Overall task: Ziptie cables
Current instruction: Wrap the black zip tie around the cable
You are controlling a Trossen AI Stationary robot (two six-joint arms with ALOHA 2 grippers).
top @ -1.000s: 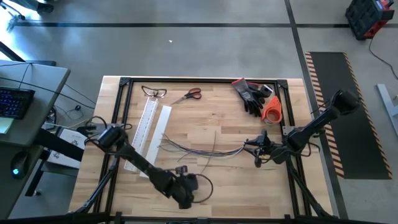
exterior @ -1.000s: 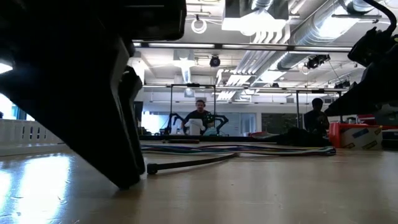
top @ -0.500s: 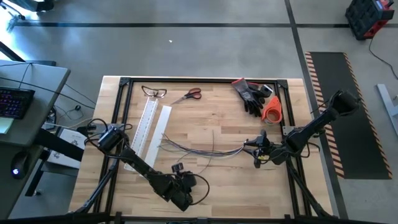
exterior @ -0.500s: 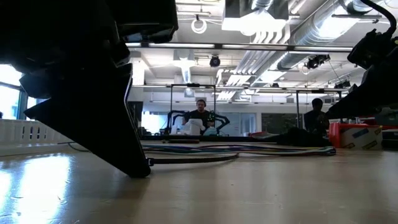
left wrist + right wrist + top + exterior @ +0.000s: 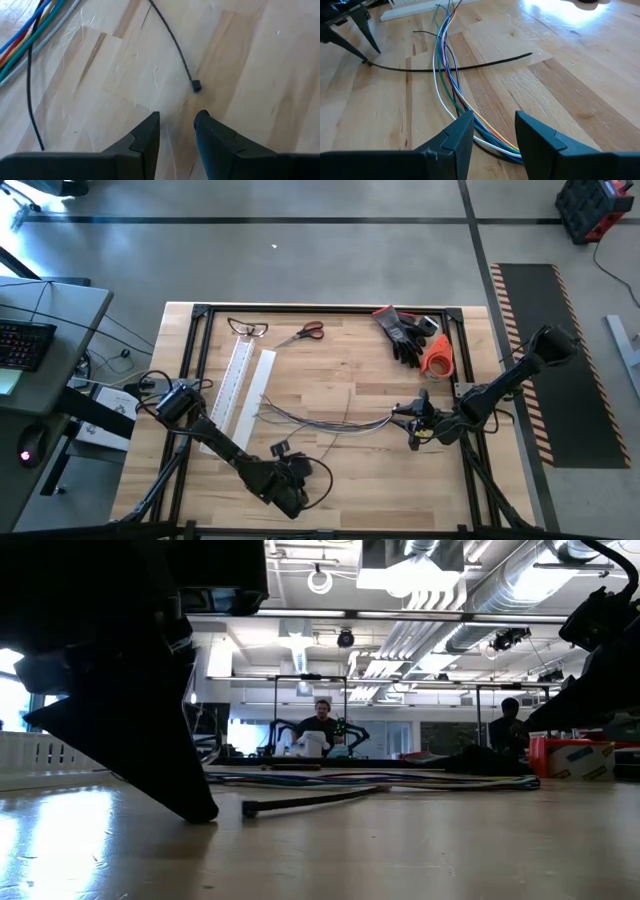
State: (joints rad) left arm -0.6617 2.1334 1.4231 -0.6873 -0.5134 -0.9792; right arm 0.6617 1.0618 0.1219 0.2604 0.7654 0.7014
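The cables (image 5: pixel 320 418), thin grey, blue, green and dark wires, lie in a bundle across the table's middle, with their left ends fanning out. My right gripper (image 5: pixel 408 420) is at their right end, part open around them (image 5: pixel 493 117). A black zip tie (image 5: pixel 470 65) lies across the bundle on the table, with its head (image 5: pixel 196 86) toward the near side. My left gripper (image 5: pixel 177 117) stands just short of that head, slanting down, its fingers a little apart with nothing between them; its place in the high view is (image 5: pixel 283 448). My right gripper has the cables' right end (image 5: pixel 487 135) between its two fingers, which come in slanting down from the table's right side. The finger bodies hide how far back the bundle reaches. The rest of the bundle (image 5: pixel 445 75) runs off along the table.
Two white bars, one slotted, lie left of the cables. At the far edge are safety glasses (image 5: pixel 248 329), red-handled scissors (image 5: pixel 303 333), black gloves (image 5: pixel 405 335) and an orange roll (image 5: pixel 437 357). Bare wood lies along the near edge (image 5: pixel 380 480). The low view shows people in the room beyond.
My left gripper has rolled and tipped at the wrist beside the zip tie's head, and its fingertip now stands slightly left of the head in the low view. The zip tie and the cables lie where they were.
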